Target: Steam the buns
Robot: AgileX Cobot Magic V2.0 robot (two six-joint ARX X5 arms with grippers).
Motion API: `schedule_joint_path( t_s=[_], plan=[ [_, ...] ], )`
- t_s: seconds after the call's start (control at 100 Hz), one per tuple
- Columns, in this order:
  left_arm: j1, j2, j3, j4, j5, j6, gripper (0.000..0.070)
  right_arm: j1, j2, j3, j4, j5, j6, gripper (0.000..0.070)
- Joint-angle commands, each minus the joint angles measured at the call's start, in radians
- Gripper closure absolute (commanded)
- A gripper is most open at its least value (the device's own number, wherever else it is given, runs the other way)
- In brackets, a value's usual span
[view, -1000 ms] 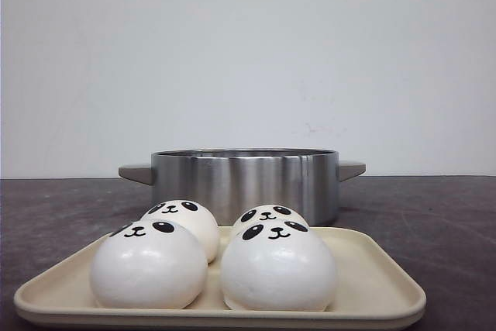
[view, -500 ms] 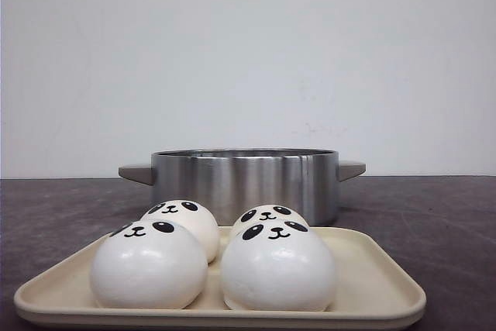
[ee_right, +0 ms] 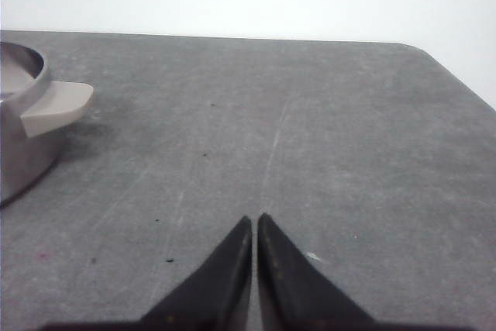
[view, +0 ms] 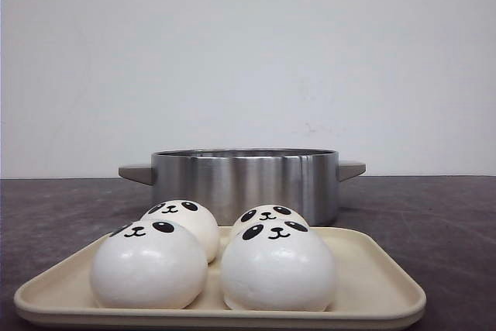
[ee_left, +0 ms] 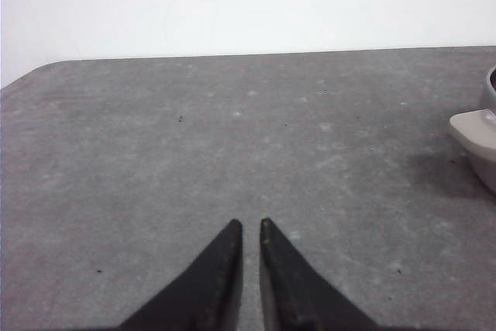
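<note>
Four white panda-face buns sit on a cream tray (view: 380, 288) in the front view: front left bun (view: 147, 265), front right bun (view: 277, 267), back left bun (view: 186, 218), back right bun (view: 267, 214). Behind the tray stands a steel pot (view: 244, 180) with grey handles. My left gripper (ee_left: 249, 226) is shut and empty over bare table, the pot's handle (ee_left: 474, 131) off to one side. My right gripper (ee_right: 254, 220) is shut and empty over bare table, with the pot (ee_right: 19, 129) and its handle (ee_right: 56, 106) off to the side. Neither gripper shows in the front view.
The dark grey speckled tabletop (view: 434, 215) runs back to a white wall. The table's rounded corners show in the left wrist view (ee_left: 31, 75) and in the right wrist view (ee_right: 434, 56).
</note>
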Motion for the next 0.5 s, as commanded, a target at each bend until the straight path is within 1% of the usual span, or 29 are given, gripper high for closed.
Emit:
schedule_joint_path(
  t_s=[0.0, 0.09, 0.16, 0.27, 0.31, 0.36, 0.38, 0.44, 0.49],
  plan=[
    [0.002, -0.001, -0.016, 0.011, 0.002, -0.009, 0.0696, 0.000, -0.001, -0.003, 0.027, -0.006, 0.008, 0.0694],
    [0.002, -0.001, -0.016, 0.011, 0.004, -0.101, 0.0696, 0.000, -0.001, -0.003, 0.069, -0.024, 0.055, 0.0694],
    [0.002, 0.000, -0.016, 0.010, 0.003, -0.171, 0.0696, 0.000, -0.001, -0.002, 0.126, -0.029, 0.089, 0.0694],
    [0.002, -0.001, -0.003, 0.008, 0.010, -0.338, 0.0696, 0.000, -0.001, 0.000, 0.216, -0.029, 0.161, 0.0694],
    [0.002, 0.000, 0.007, 0.008, 0.011, -0.383, 0.0696, -0.001, -0.001, 0.002, 0.240, -0.029, 0.191, 0.0694],
    [0.002, -0.001, 0.021, 0.008, 0.021, -0.434, 0.0696, -0.001, -0.001, 0.010, 0.241, -0.031, 0.227, 0.0694],
    [0.002, -0.001, 0.028, 0.009, 0.029, -0.450, 0.0696, 0.000, 0.000, 0.018, 0.233, -0.037, 0.261, 0.0694],
    [0.002, 0.000, 0.051, 0.009, 0.057, -0.484, 0.0696, -0.001, 0.000, 0.050, 0.196, -0.082, 0.352, 0.0694],
    [0.002, 0.000, 0.081, 0.007, 0.106, -0.499, 0.0696, 0.000, 0.000, 0.087, 0.152, -0.129, 0.404, 0.0694]
  ],
)
